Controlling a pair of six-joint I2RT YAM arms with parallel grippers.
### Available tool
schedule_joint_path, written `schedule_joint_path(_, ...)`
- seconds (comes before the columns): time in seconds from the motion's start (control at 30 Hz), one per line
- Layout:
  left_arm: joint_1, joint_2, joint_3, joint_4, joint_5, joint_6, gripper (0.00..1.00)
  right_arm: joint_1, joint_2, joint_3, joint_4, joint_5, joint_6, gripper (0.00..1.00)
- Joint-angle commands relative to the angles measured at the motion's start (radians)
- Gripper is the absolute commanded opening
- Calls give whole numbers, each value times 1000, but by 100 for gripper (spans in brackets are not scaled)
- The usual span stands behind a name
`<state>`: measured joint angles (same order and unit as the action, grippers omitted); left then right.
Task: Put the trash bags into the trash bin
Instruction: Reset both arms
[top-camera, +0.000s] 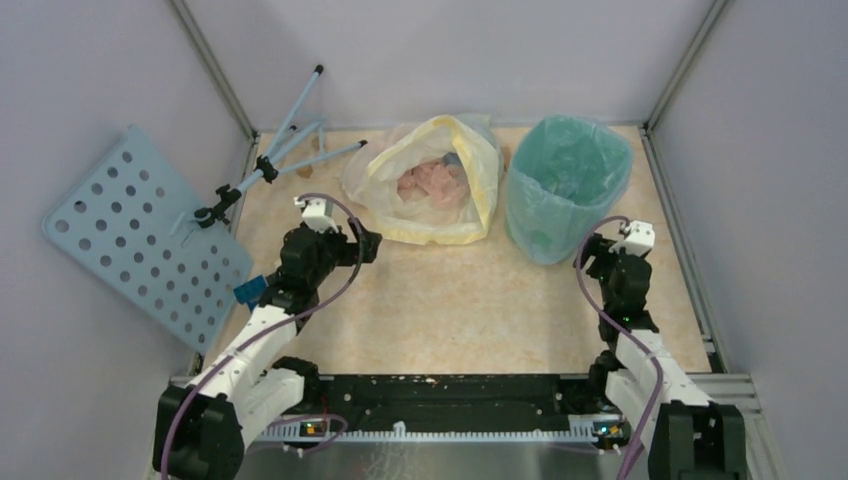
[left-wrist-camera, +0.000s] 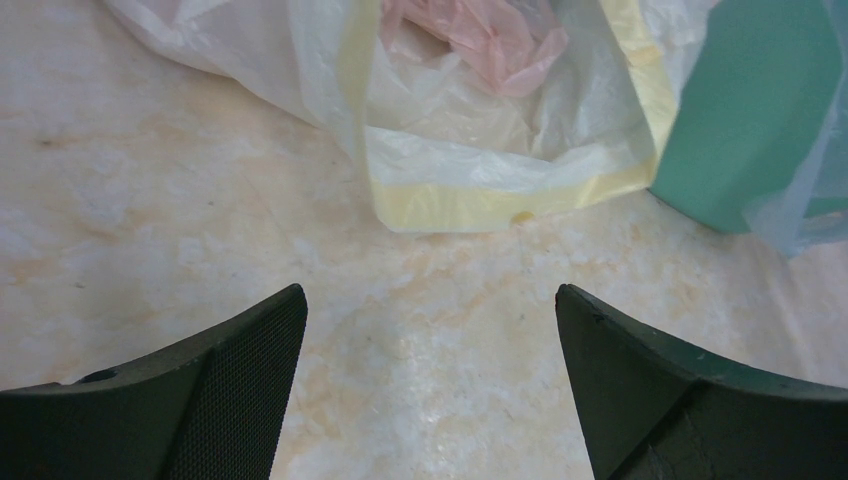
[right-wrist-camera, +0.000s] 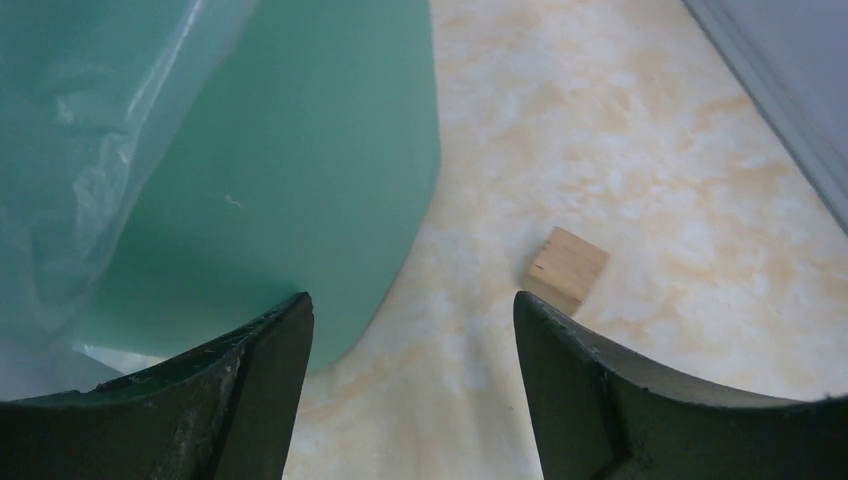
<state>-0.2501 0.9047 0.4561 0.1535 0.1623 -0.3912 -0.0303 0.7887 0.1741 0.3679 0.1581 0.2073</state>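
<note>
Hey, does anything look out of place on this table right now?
A small wooden block lies loose on the table beside the trash bin, looking like a stray. The perforated board, at the left, sits tilted.

Left arm (top-camera: 262, 330): reaches forward from its base and angles inward, with the wrist turned toward the centre line. Left end effector (left-wrist-camera: 430, 300): jaws spread fully apart, nothing between them, pointed downward and forward.

Right arm (top-camera: 640, 350): reaches almost straight forward from its base, forearm raised. Right end effector (right-wrist-camera: 412, 300): jaws apart, nothing gripped, pointed downward and forward.
</note>
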Motion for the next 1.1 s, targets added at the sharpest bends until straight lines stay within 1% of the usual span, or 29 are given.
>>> schedule_joint_path(0.0, 5, 46, 1, 148, -151, 83, 99, -2, 104, -22, 347, -193, -147, 73)
schedule_joint_path(0.13, 6, 74, -24, 238, -249, 142, 99, -1, 234, -19, 454, -173, -151, 73)
schedule_joint_path(0.23, 14, 100, -61, 323, -302, 187, 99, -1, 332, -33, 603, -165, -122, 73)
schedule_joint_path(0.37, 30, 149, -117, 463, -315, 257, 99, 5, 459, 2, 661, -184, -152, 73)
schedule_joint_path(0.43, 37, 167, -160, 558, -324, 309, 99, 12, 473, 30, 623, -181, -168, 73)
schedule_joint_path(0.47, 43, 184, -176, 597, -331, 323, 99, 17, 486, 25, 652, -183, -184, 73)
schedule_joint_path(0.53, 63, 222, -188, 645, -321, 331, 99, 22, 545, -7, 766, -163, -194, 73)
schedule_joint_path(0.6, 75, 262, -196, 686, -310, 346, 99, 24, 638, -39, 914, -105, -196, 73)
schedule_joint_path(0.63, 78, 282, -212, 727, -302, 364, 99, 49, 677, -44, 980, -83, -197, 73)
schedule_joint_path(0.67, 79, 301, -220, 767, -290, 394, 99, 54, 664, -36, 932, -86, -201, 76)
schedule_joint_path(0.7, 80, 316, -230, 797, -281, 430, 99, 56, 645, -19, 865, -91, -202, 86)
schedule_joint_path(0.73, 80, 330, -232, 808, -281, 456, 99, 58, 658, 2, 860, -96, -202, 89)
schedule_joint_path(0.77, 81, 345, -229, 811, -290, 469, 99, 59, 671, 7, 866, -92, -202, 90)
schedule_joint_path(0.8, 82, 364, -224, 815, -303, 479, 99, 60, 661, 11, 834, -92, -202, 90)
schedule_joint_path(0.87, 85, 408, -220, 838, -310, 477, 99, 59, 670, 9, 857, -90, -201, 90)
schedule_joint_path(0.97, 94, 477, -235, 940, -315, 489, 99, 59, 668, 10, 852, -92, -201, 91)
schedule_joint_path(1.07, 96, 496, -233, 953, -306, 500, 99, 59, 668, 12, 849, -89, -202, 91)
